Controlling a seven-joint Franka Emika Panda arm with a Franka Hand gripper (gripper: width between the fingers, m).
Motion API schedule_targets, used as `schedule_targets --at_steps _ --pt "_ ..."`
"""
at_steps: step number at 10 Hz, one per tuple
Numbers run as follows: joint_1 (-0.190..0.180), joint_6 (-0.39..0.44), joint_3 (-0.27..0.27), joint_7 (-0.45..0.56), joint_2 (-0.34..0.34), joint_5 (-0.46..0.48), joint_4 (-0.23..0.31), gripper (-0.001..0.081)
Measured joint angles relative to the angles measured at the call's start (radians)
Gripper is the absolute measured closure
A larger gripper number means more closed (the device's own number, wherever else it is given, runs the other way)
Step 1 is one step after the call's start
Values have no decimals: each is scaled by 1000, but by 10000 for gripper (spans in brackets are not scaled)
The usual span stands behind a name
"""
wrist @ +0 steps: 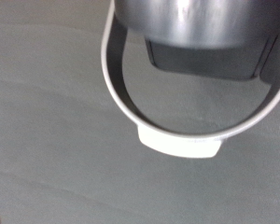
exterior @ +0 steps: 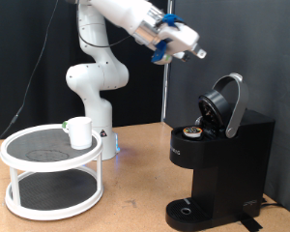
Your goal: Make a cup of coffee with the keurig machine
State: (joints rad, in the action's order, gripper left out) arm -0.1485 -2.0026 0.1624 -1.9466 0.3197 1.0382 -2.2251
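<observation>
The end effector (exterior: 167,55) hangs high in the air near the exterior view's top, above and toward the exterior view's left of the keurig machine's raised lid (exterior: 227,100), touching nothing. Nothing shows between its fingers, and whether they are spread or closed cannot be told from either view; the wrist view shows only a bit of one fingertip, at its lower left corner. That view is filled by the silver handle loop (wrist: 177,131) of the lid, seen very close, with a dark part inside the loop and a grey blurred surface behind it.

The white arm (exterior: 92,77) rises from its base at the back of the table (exterior: 135,184) and bends over toward the machine.

The keurig machine (exterior: 217,159) stands on the table at the exterior view's right. Its hinged lid is tipped up and back, so the brew chamber is open. A small dark-topped pod (exterior: 192,131) sits in the chamber, on top of the machine's front part. The round drip base (exterior: 188,211) at the machine's foot has nothing standing on it.

The cup (exterior: 80,132) stands upright on the top tier of a white round two-tier rack (exterior: 50,174) at the exterior view's left, near the rack's rim closest to the arm's base and well apart from the machine.
</observation>
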Motion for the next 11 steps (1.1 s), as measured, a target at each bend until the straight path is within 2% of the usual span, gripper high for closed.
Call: schedule_targets --at_steps 2,4,5,8,11 --pt "-19 -43 -44 -20 -20 37 25 72" --pt "-30 -96 -97 -86 -38 24 54 72" --pt "-29 -110 -114 -125 -54 3 73 72" --pt "-32 -132 -125 -117 -59 33 82 72" --pt "-40 -200 -197 -223 -103 4 146 72"
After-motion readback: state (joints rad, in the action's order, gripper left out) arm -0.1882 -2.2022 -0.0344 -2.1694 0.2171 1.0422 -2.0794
